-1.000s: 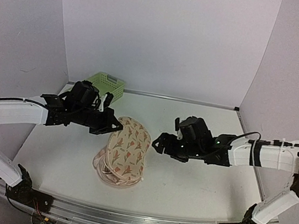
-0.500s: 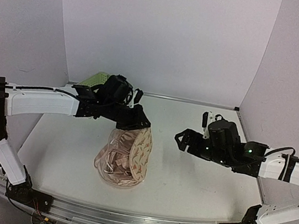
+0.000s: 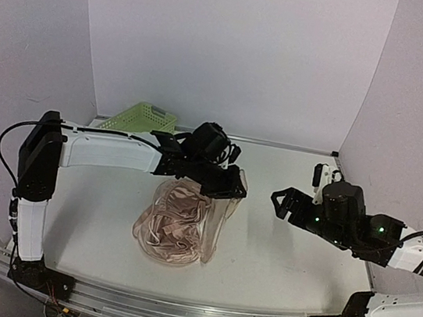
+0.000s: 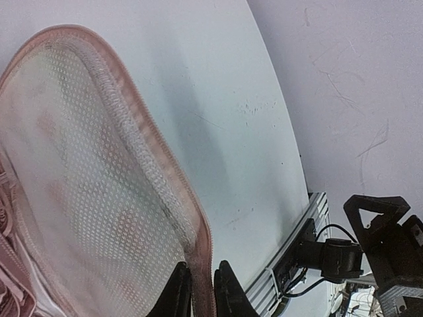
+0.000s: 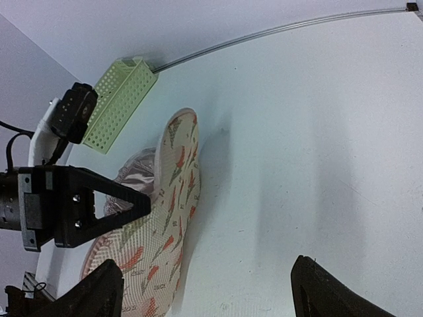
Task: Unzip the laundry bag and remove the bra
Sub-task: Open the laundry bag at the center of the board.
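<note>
The laundry bag (image 3: 222, 215) lies mid-table with its patterned upper half lifted and tipped to the right. My left gripper (image 3: 234, 187) is shut on that half's zip edge. In the left wrist view the pink rim passes between the fingertips of the left gripper (image 4: 203, 281), beside the mesh lining (image 4: 86, 191). The bra (image 3: 175, 220), pink and satiny, lies bunched in the bag's lower half. To the right, my right gripper (image 3: 282, 202) stands open and apart from the bag. Its wrist view shows the right gripper (image 5: 210, 290) holding nothing, the bag's patterned face (image 5: 175, 198) and the bra (image 5: 135, 168).
A light green lattice basket (image 3: 142, 117) stands at the back left against the wall, also in the right wrist view as the basket (image 5: 119, 102). The table's metal rail (image 3: 174, 315) runs along the near edge. Bare table lies between the bag and the right gripper.
My left gripper swung to the right with the bag's upper half, opening the bag and uncovering the bra. The right arm drew back to the right.
</note>
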`<state>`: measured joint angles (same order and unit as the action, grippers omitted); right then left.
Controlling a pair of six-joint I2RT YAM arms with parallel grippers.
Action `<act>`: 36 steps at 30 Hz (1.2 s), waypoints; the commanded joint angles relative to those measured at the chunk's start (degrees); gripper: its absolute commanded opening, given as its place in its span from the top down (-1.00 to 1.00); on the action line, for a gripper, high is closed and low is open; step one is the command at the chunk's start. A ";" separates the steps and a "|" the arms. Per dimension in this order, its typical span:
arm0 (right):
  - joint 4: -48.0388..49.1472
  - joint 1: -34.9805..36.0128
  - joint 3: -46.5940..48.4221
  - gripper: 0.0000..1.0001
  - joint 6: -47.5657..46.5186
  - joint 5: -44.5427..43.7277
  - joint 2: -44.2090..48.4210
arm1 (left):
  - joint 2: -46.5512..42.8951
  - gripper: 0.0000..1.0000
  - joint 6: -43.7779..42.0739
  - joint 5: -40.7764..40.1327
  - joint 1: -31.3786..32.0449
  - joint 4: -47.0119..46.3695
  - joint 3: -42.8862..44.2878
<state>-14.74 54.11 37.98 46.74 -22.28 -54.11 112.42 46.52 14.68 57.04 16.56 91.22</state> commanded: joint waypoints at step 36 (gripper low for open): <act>-1.56 0.22 2.03 -0.80 -2.56 1.21 -2.66 | -17.83 -0.36 -7.97 -5.71 -4.92 2.44 -8.29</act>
<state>-18.94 54.11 36.10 46.26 -25.43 -52.36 101.65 40.07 14.61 55.70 17.96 89.47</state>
